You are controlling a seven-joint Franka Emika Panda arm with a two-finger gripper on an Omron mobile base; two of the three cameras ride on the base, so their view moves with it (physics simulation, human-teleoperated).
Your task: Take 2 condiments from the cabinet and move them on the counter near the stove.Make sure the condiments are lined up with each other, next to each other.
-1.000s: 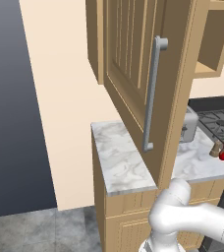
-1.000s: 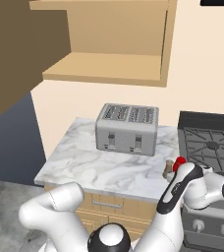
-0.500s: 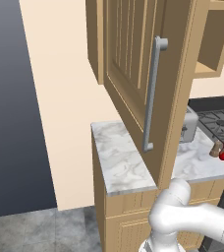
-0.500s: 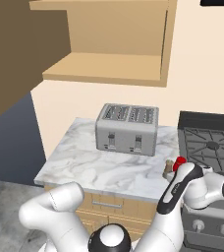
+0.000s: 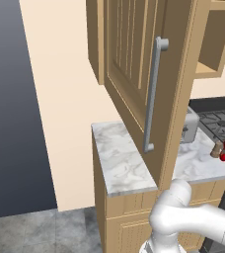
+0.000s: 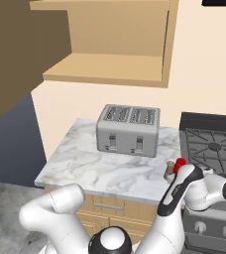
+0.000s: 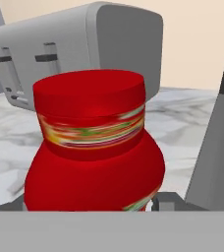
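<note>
Condiments: I see the red bottle (image 7: pixel 94 147) at centre frame in the hand view, upright between my finger tips (image 7: pixel 165 201) low in the frame, long axis vertical, cap up. The jaws look closed around it. In the right base view the wooden shaker (image 6: pixel 170 167) stands just beside it on the counter (image 6: pixel 85 166), lower right, near the stove (image 6: pixel 211 146).

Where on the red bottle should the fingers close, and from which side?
Grip the red bottle at its narrower waist under the flat cap, coming level from the counter's front edge. It stands upright, with the wooden shaker close beside, so keep the fingers clear of that side.
</note>
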